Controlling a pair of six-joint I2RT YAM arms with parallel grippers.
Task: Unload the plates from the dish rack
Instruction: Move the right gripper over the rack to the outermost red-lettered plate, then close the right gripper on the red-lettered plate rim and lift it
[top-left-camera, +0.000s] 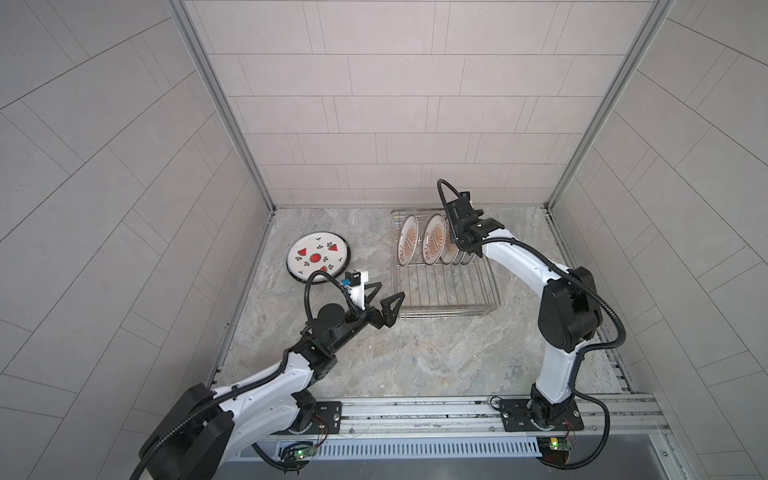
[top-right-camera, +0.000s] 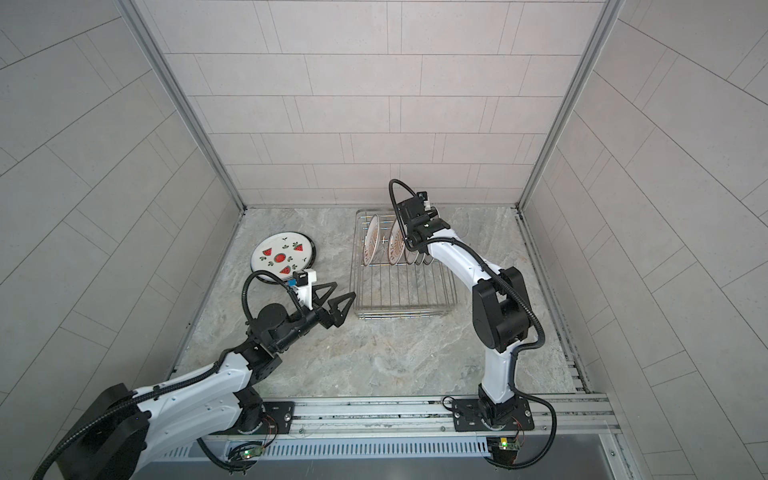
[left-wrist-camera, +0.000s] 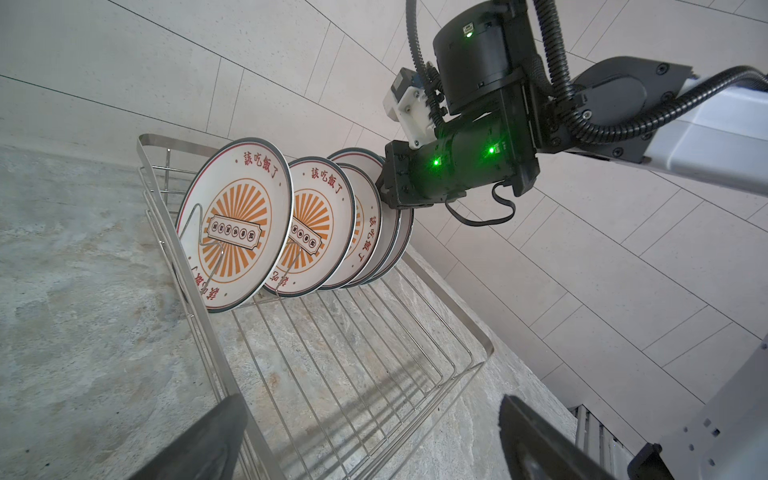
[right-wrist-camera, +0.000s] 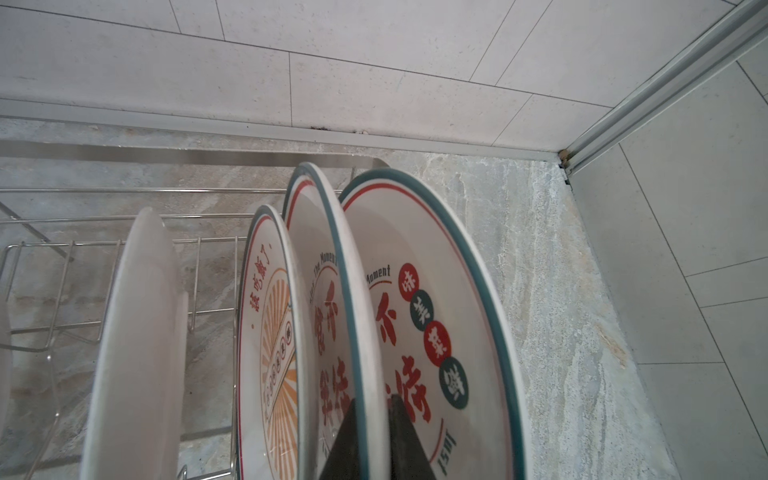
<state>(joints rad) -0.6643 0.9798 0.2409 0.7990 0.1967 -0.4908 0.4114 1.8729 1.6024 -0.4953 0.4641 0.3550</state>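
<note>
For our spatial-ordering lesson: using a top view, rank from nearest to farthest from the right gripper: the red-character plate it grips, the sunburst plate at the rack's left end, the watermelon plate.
1. Red-character plate: in the right gripper, near the dish rack's right end.
2. Sunburst plate: rack's left end.
3. Watermelon plate: flat on the table, far left.

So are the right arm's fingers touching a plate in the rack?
Touching. The right wrist view shows the right fingers shut on the teal rim of a red-lettered plate, one on each side.
</note>
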